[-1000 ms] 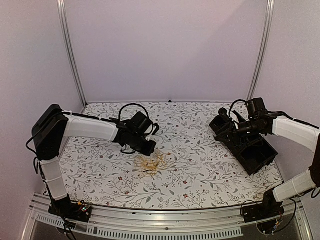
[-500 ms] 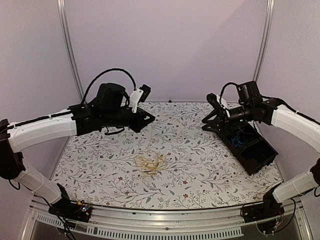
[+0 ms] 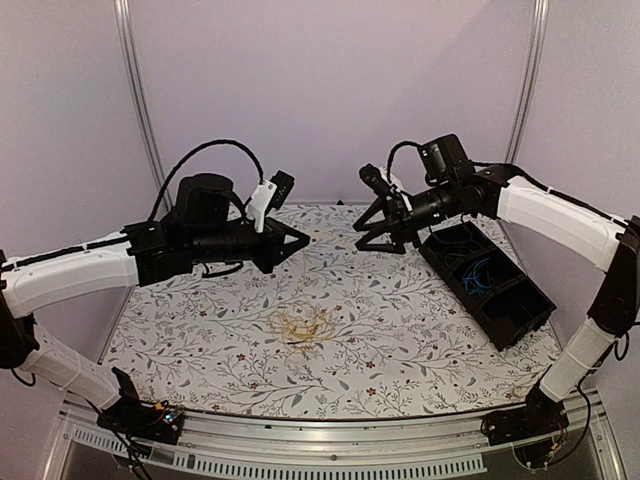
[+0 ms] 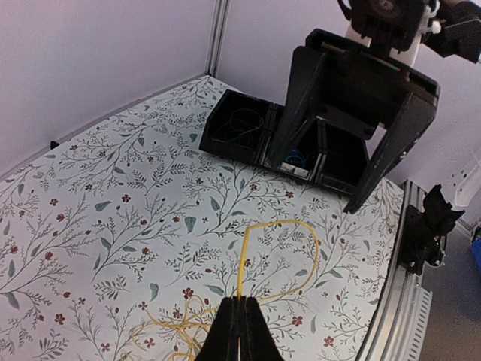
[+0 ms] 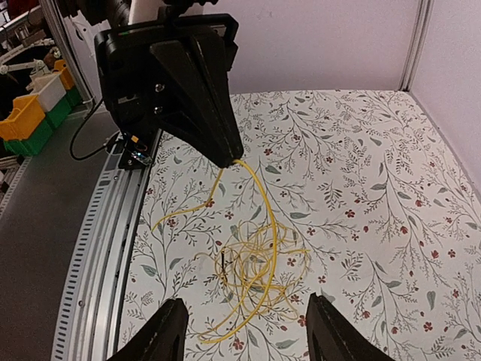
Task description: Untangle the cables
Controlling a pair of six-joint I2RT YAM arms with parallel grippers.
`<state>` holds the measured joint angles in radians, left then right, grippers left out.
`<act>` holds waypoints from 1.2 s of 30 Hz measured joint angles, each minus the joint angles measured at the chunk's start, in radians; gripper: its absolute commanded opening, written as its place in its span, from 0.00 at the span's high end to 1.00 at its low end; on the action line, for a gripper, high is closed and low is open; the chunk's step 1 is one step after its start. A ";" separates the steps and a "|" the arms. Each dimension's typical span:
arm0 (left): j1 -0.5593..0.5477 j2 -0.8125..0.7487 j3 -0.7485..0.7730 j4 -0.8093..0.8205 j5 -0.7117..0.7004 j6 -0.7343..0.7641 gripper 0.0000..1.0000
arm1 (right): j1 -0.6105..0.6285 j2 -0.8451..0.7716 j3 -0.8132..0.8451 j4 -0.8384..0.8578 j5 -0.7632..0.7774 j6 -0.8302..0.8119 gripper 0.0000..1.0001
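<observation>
A tangle of yellow cables (image 3: 303, 328) lies on the flowered table (image 3: 400, 330) near the middle front. My left gripper (image 3: 301, 238) hovers above and behind it, shut on one yellow cable (image 4: 311, 242) that loops out from the fingertips and trails down to the tangle (image 5: 259, 263). My right gripper (image 3: 380, 246) hangs open in the air facing the left one, with nothing between its fingers (image 5: 169, 331). Through its gap I see the tangle and the left gripper (image 5: 229, 159) holding the strand. Blue cables (image 3: 487, 272) lie in the black bin (image 3: 520, 318).
The black divided bin (image 4: 225, 143) stands at the table's right side, under and behind the right arm. Purple walls and metal posts (image 3: 138, 100) close off the back and sides. A metal rail (image 3: 320, 440) runs along the near edge.
My left gripper rose from the tangle, lifting one yellow cable. The right gripper moved left, away from the bin toward the left gripper, and its jaws stand wider.
</observation>
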<state>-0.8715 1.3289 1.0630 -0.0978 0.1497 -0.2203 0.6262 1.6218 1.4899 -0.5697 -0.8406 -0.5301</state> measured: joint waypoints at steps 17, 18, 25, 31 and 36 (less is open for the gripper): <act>-0.042 -0.002 -0.010 0.051 0.027 0.007 1.00 | 0.016 0.101 0.004 -0.074 -0.063 0.131 0.50; -0.043 -0.002 -0.010 0.053 0.027 0.008 1.00 | 0.016 0.109 0.003 -0.078 -0.069 0.131 0.58; -0.047 -0.002 -0.014 0.056 0.026 0.009 1.00 | 0.018 0.116 0.003 -0.090 -0.081 0.151 1.00; -0.049 -0.002 -0.016 0.054 -0.013 -0.006 0.34 | 0.010 0.099 -0.001 -0.104 -0.042 0.142 1.00; -0.007 0.010 0.076 -0.100 -0.087 -0.108 0.51 | -0.076 0.006 -0.032 -0.156 -0.021 0.110 1.00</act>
<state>-0.8787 1.3384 1.1385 -0.1982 0.0631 -0.3283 0.5503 1.6283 1.4574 -0.7258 -0.8619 -0.4202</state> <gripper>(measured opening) 0.545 0.020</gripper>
